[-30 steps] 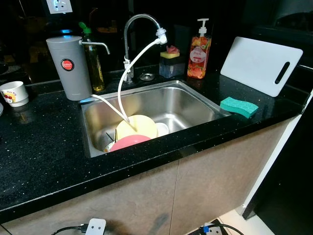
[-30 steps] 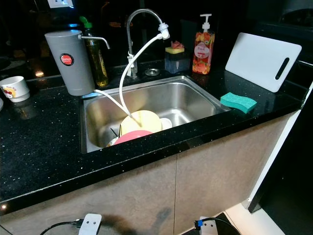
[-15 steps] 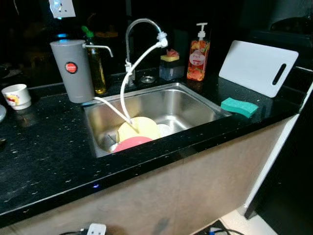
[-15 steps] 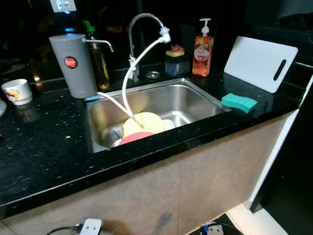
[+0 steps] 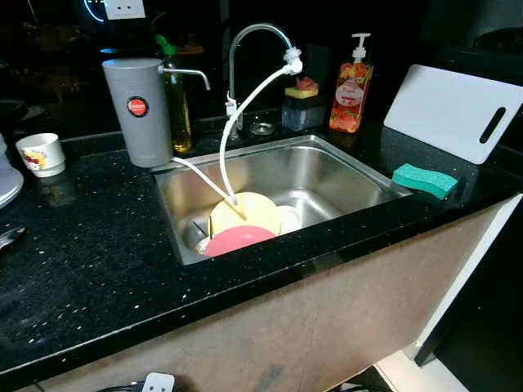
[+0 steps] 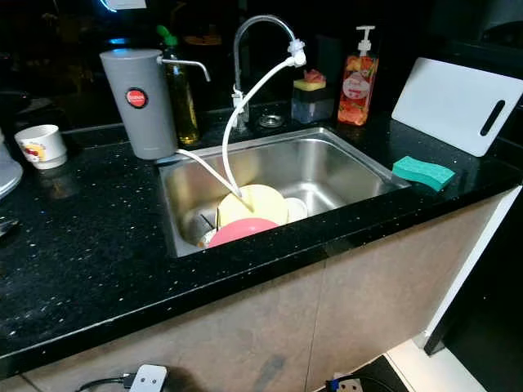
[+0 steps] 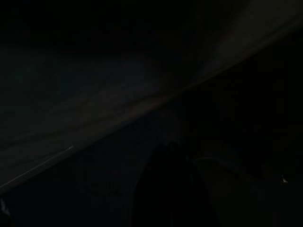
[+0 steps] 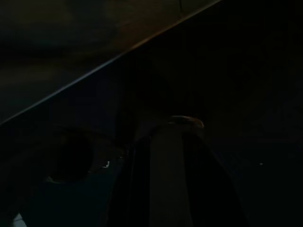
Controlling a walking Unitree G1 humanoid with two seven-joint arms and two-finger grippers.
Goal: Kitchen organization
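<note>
A steel sink [image 5: 359, 175] is set in a black speckled counter [image 5: 90, 269]. In it lie a yellow plate [image 5: 249, 214], a pink plate [image 5: 239, 240] in front of it and a white bowl [image 5: 288, 219] beside them. A white hose [image 5: 245, 106] runs from the faucet [image 5: 253, 33] down onto the yellow plate. A green sponge [image 5: 425, 180] lies on the counter right of the sink. Both arms hang idle; the right wrist view is very dark, with the right gripper [image 8: 165, 179] a dim outline, and the left gripper [image 7: 170, 189] is barely a shadow.
Behind the sink stand a grey water filter [image 5: 137, 110], an oil bottle [image 5: 178, 114], a sponge holder [image 5: 302, 106] and a soap dispenser [image 5: 350, 86]. A white cutting board [image 5: 458, 110] leans at the back right. A cup [image 5: 42, 153] sits at the far left. A white part of the robot's own arm shows at the bottom edge.
The whole picture has shifted to the right, so the camera has turned left. Nothing on the counter or in the sink has moved.
</note>
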